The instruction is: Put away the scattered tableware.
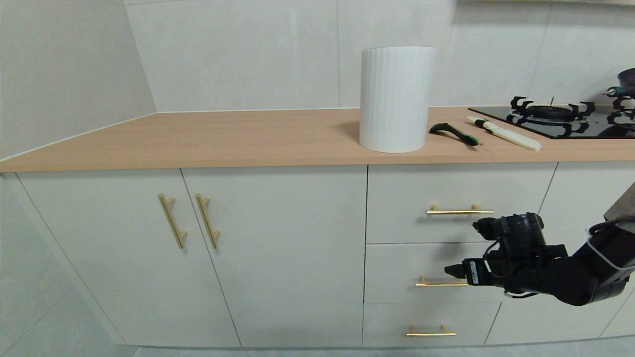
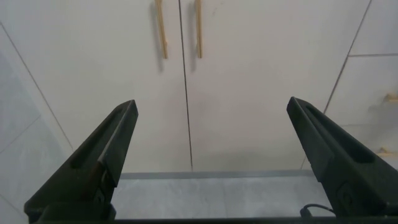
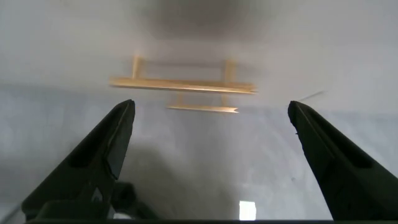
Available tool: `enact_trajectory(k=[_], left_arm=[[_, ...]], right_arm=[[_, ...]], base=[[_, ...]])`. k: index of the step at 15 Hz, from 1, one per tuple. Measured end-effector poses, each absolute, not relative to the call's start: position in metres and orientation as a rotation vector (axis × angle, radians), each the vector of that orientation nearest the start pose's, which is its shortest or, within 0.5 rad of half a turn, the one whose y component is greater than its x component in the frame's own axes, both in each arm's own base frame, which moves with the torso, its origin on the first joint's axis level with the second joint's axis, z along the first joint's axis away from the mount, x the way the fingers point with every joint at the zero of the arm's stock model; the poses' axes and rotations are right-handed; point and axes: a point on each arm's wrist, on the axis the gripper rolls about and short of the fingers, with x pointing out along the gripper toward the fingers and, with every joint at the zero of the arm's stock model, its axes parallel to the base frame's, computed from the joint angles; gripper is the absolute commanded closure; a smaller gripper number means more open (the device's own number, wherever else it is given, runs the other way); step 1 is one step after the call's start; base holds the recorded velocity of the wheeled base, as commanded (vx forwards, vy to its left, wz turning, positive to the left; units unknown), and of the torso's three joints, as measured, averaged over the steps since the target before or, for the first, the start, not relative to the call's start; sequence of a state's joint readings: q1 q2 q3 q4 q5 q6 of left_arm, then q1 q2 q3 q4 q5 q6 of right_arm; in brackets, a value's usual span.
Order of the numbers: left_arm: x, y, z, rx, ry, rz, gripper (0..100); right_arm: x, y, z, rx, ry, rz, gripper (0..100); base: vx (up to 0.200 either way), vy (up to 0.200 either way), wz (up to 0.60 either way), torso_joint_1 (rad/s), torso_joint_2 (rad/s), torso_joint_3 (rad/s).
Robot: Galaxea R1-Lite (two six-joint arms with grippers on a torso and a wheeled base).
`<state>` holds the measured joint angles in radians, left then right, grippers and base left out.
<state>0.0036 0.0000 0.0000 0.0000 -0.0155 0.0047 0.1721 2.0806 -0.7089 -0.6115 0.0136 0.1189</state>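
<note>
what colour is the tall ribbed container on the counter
White, with vertical ribs; the container shows best in the head view.

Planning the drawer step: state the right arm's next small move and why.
Likely ease the right gripper forward to bracket the middle drawer handle. Its jaws stand open beside that handle's end, the drawer looks shut, and the utensils lie loose on the countertop.

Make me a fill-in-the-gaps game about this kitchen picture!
The tall container on the counter is ____.
The right gripper is by the ____ drawer handle.
The left gripper is ____.
Missing words: white; middle; open.
</note>
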Motion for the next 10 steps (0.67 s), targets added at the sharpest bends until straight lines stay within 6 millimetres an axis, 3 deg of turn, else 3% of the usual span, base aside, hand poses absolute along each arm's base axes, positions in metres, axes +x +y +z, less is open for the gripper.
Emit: enact_trajectory(k=[3, 10], left_arm=[[-0.023, 0.0, 0.075, 0.005, 0.0, -0.011, 0], [-0.023, 0.0, 0.075, 0.004, 0.0, -0.013, 0]], right_arm=[[0.333, 0.057, 0.027, 0.059, 0.736, 0.119, 0], [0.365, 0.062, -0.027, 0.029, 0.714, 0.052, 0]], base=[[0.0, 0.0, 0.0, 0.0, 0.0, 0.0], [0.0, 0.0, 0.0, 0.0, 0.0, 0.0]])
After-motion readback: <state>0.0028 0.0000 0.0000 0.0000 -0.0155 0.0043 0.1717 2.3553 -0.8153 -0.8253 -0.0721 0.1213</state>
